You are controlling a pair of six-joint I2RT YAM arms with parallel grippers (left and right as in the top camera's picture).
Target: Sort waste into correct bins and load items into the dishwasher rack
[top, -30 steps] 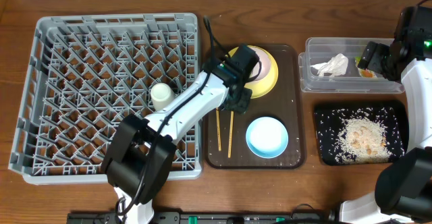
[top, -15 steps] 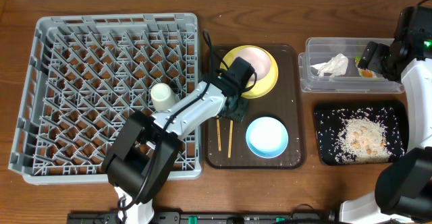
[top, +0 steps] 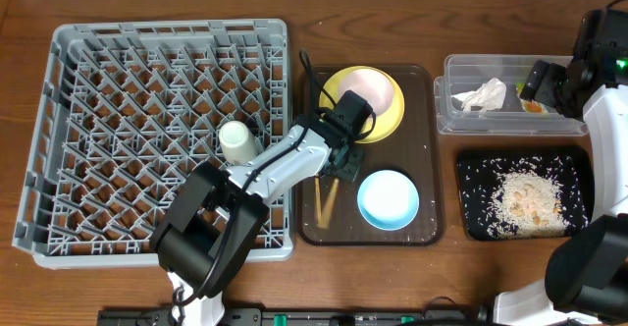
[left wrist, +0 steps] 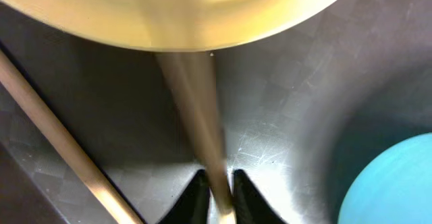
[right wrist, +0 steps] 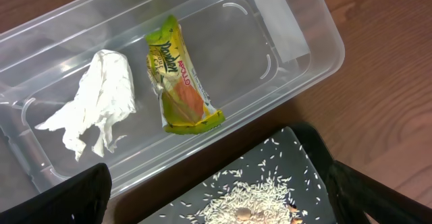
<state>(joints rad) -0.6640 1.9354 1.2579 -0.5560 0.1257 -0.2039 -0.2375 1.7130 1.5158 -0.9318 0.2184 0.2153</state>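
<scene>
My left gripper (top: 340, 159) is low on the brown serving tray, just below the yellow plate (top: 349, 79). In the left wrist view its jaws (left wrist: 217, 191) are shut on one wooden chopstick (left wrist: 196, 109). The other chopstick (left wrist: 57, 140) lies beside it. In the overhead view the held chopstick (top: 330, 197) lies tilted against the straight one (top: 317, 196). The pink bowl (top: 377, 88) sits on the plate. The blue bowl (top: 389, 198) is on the tray. The white cup (top: 234, 138) stands in the grey rack (top: 118, 61). My right gripper (right wrist: 216, 190) is open above the clear tub (right wrist: 297, 42), which holds the napkin (right wrist: 101, 99) and the wrapper (right wrist: 179, 75).
The dark brown serving tray (top: 422, 139) lies between the rack and the bins. The black tray (top: 473, 174) with a heap of rice (top: 528, 200) lies in front of the clear tub (top: 451, 110). The right arm stands at the table's right edge.
My left gripper has moved from over the plate down toward the chopsticks and shut on one. That chopstick now lies tilted. The right arm has not moved.
</scene>
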